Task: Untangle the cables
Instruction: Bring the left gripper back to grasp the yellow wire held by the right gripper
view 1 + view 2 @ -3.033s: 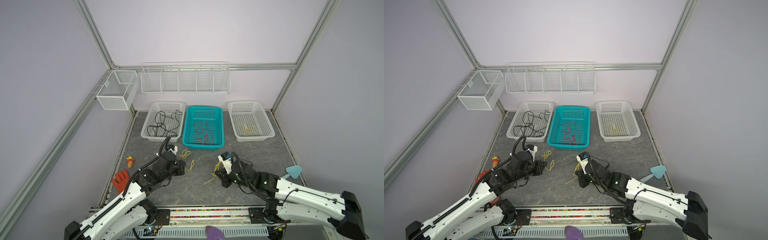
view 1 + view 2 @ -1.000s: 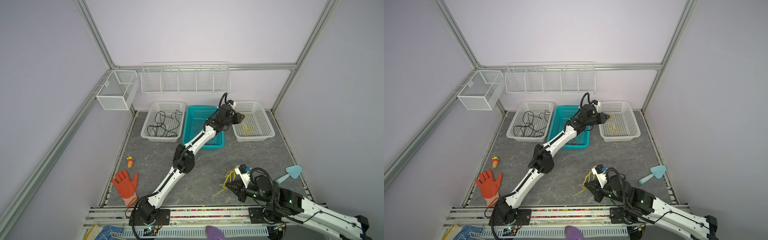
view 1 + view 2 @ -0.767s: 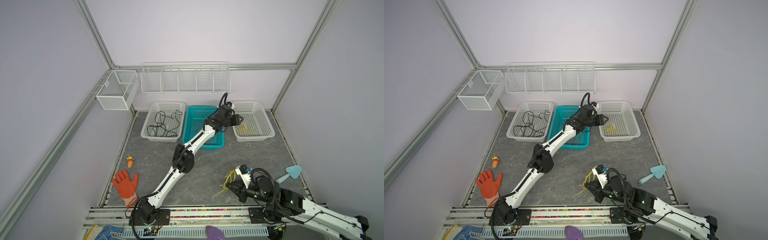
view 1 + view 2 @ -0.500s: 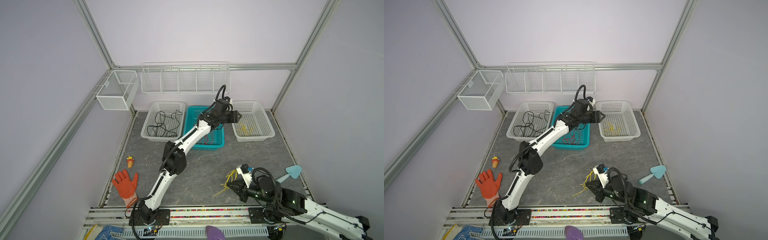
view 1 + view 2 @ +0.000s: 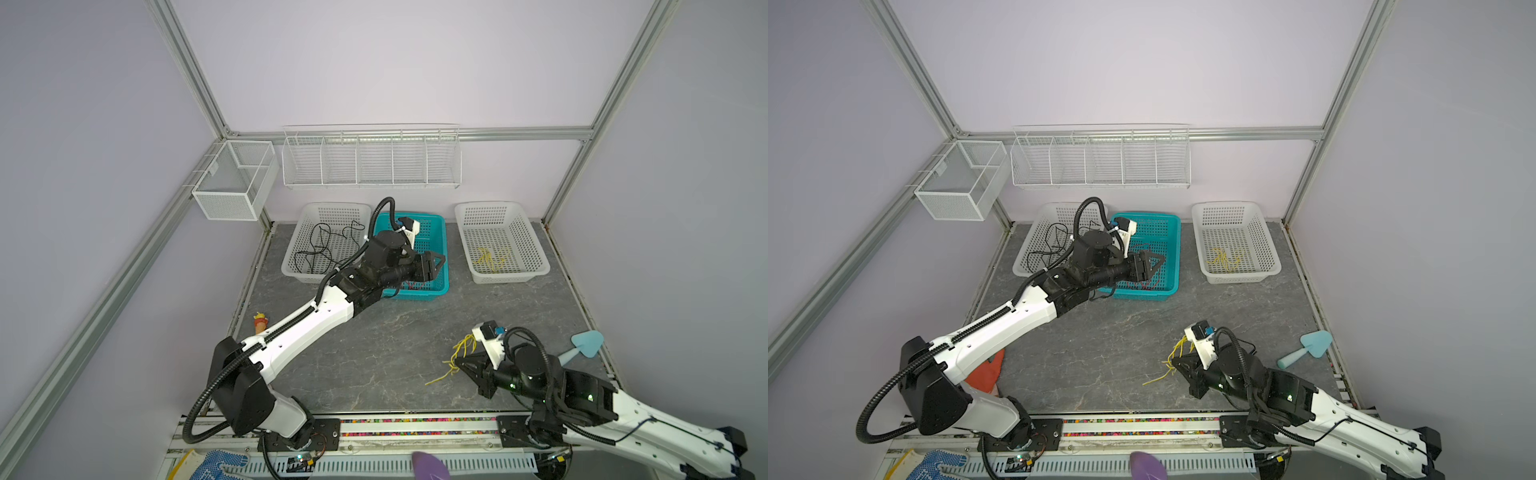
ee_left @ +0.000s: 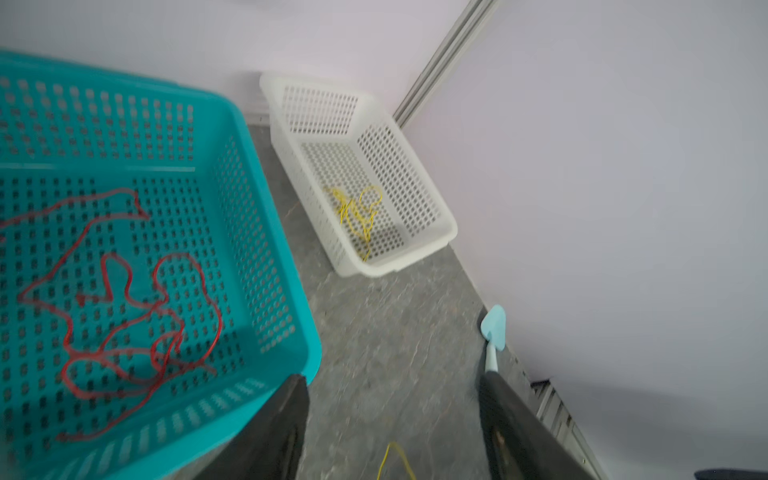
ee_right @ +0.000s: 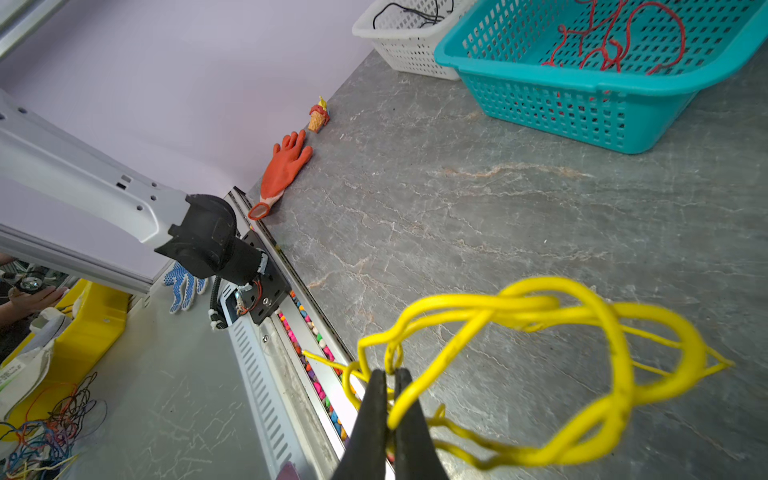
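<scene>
**Left jaws free, right arm pinching the yellow knot**

In both top views, the left gripper [image 5: 437, 266] hangs over the near right corner of the teal basket [image 5: 432, 222]. Its jaws stand apart with nothing between them. Well apart from it, by the front rail, the right gripper [image 5: 1177, 365] holds the yellow tangle [image 5: 1173, 351] well above the table, and one end hangs free in the air. Black cables [image 5: 324, 245] lie in the left white basket [image 5: 291, 266].

In the left wrist view, the jaws stand wide and empty, with tabletop and a yellow loop in view between them. Red cables [image 6: 124, 291] sprawl across the teal basket's floor, and sorted yellow strands [image 6: 357, 212] sit in the right white basket [image 6: 432, 232].

In the right wrist view, the jaws are closed tight on one strand at the tangle's edge, and the loops bulge out in mid-air beyond the tips.

As I read it, the step is for the free arm to come to that knot. It should pick an outer loop well clear of the right pinch and close fully on a single strand. Then it should draw away slowly along the table while the right arm holds firm. A fast tug would likely cinch the knot tighter.
</scene>
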`<action>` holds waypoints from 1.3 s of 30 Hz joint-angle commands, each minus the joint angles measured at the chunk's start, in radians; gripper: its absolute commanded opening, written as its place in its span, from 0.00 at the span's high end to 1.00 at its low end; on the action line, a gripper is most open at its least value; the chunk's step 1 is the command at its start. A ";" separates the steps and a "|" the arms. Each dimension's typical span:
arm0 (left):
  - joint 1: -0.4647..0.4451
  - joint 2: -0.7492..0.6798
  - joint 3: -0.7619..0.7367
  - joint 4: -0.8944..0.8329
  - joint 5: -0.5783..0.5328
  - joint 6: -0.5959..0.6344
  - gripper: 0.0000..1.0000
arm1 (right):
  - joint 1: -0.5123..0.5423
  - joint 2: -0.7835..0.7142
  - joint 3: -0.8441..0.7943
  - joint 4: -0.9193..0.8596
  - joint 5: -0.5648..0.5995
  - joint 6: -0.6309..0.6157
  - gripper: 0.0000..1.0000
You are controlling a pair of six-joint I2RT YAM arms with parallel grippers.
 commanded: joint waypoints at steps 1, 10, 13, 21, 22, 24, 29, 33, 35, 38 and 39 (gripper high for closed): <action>-0.016 -0.094 -0.158 0.082 0.058 -0.053 0.36 | 0.003 0.016 0.054 -0.029 0.044 -0.046 0.94; -0.139 -0.272 -0.416 0.207 0.195 -0.048 0.43 | 0.003 0.180 0.138 -0.052 0.014 -0.134 0.93; -0.146 -0.309 -0.456 0.228 0.219 -0.051 0.43 | 0.002 0.217 0.144 -0.040 -0.005 -0.137 0.93; -0.218 -0.273 -0.462 0.179 0.275 0.005 0.51 | 0.002 0.229 0.145 -0.032 -0.024 -0.140 0.93; -0.224 -0.265 -0.461 0.171 0.272 0.012 0.52 | 0.002 0.231 0.145 -0.033 -0.029 -0.141 0.93; -0.231 -0.248 -0.458 0.154 0.263 0.024 0.54 | 0.001 0.234 0.149 -0.039 -0.039 -0.146 0.93; -0.247 -0.240 -0.447 0.109 0.237 0.059 0.56 | 0.002 0.231 0.151 -0.049 -0.044 -0.147 0.93; -0.265 -0.211 -0.423 0.059 0.211 0.084 0.61 | 0.002 0.235 0.151 -0.050 -0.051 -0.149 0.94; -0.275 -0.198 -0.416 0.057 0.207 0.085 0.63 | 0.002 0.237 0.151 -0.049 -0.052 -0.149 0.93; -0.288 -0.183 -0.406 0.047 0.193 0.096 0.66 | 0.002 0.238 0.149 -0.045 -0.057 -0.148 0.93; -0.289 -0.179 -0.403 0.039 0.188 0.100 0.68 | 0.002 0.239 0.149 -0.047 -0.057 -0.149 0.93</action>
